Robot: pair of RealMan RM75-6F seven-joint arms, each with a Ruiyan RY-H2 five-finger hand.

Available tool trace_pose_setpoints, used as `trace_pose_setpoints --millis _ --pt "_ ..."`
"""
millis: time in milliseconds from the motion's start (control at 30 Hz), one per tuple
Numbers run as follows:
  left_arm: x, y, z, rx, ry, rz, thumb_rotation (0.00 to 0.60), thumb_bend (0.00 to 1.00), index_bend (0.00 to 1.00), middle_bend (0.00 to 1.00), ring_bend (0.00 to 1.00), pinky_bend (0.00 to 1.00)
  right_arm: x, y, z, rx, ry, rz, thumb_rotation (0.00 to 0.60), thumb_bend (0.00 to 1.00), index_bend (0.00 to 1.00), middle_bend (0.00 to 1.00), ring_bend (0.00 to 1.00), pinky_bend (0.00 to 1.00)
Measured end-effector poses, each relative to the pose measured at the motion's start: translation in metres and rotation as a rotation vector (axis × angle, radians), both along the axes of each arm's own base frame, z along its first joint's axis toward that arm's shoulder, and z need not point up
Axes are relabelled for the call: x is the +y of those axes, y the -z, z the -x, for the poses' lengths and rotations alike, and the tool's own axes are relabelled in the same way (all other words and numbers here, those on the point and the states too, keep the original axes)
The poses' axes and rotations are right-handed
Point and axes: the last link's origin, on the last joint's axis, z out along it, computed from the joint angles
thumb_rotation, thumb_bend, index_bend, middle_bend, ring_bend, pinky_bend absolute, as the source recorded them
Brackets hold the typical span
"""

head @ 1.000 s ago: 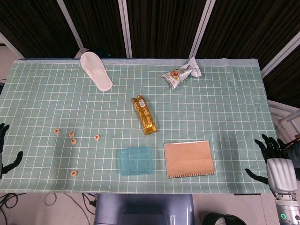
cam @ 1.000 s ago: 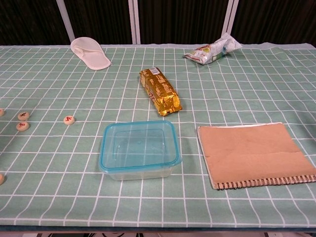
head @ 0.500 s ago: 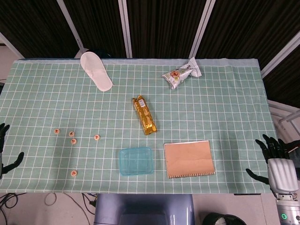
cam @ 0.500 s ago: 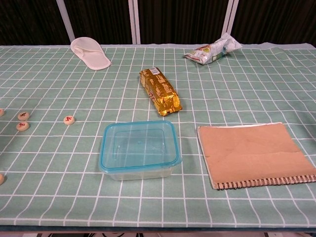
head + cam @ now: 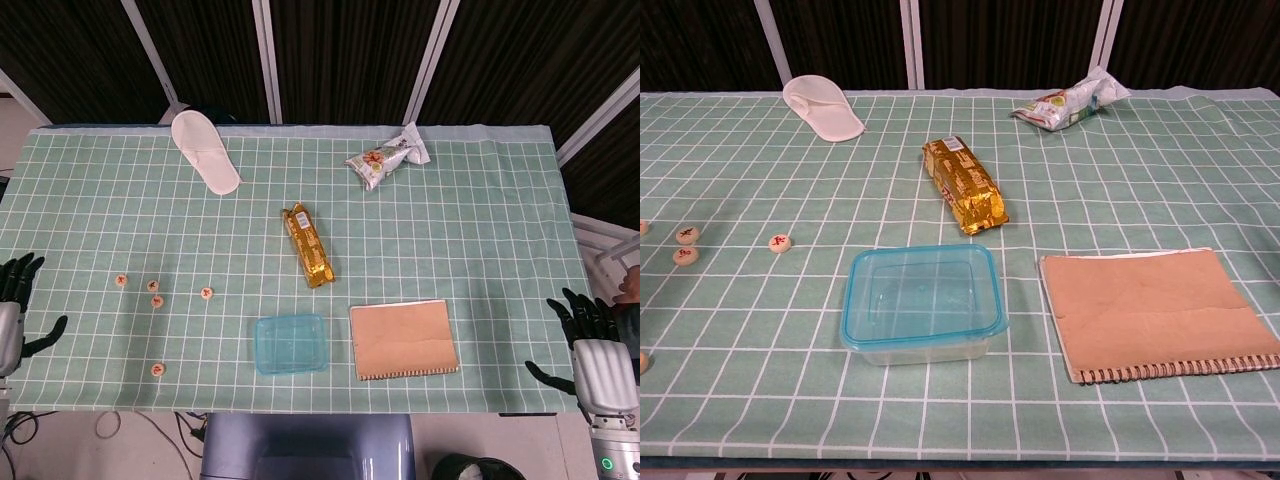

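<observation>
While both hands hover over the table edges, neither is holding anything: the left hand (image 5: 12,315) hangs by the left edge with fingers spread, nearest the small round game pieces (image 5: 153,287), and the right hand (image 5: 596,360) is at the right edge, fingers apart too, closest to the brown spiral notebook (image 5: 404,339). Between pieces and notebook there's a clear blue-rimmed container (image 5: 290,343), with a gold snack pack (image 5: 308,245) just behind it.

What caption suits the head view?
Two open hands flank a checked table holding a box and notebook.
</observation>
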Motion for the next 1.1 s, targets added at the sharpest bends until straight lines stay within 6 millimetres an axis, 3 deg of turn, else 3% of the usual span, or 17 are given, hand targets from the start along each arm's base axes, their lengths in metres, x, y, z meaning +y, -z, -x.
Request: trace_pose_setpoints --millis 333,533,1100 --pt "0.064 0.042 -0.04 0.103 0.067 0.245 0.6 0.27 0.15 0.02 0.0 0.06 0.0 -0.001 0.001 -0.004 0.016 0.006 0.6 0.2 0.15 0.07 0.07 0.0" --pt "0.089 0.071 -0.056 0.151 0.051 0.299 0.6 0.27 0.2 0.02 0.0 0.06 0.0 -0.002 0.002 -0.005 0.023 0.009 0.6 0.2 0.15 0.07 0.07 0.0" --pt "0.119 0.111 -0.033 0.249 -0.055 0.316 0.6 0.28 0.32 0.03 0.0 0.06 -0.003 -0.004 0.004 -0.01 0.055 0.029 0.6 0.2 0.15 0.07 0.07 0.0"
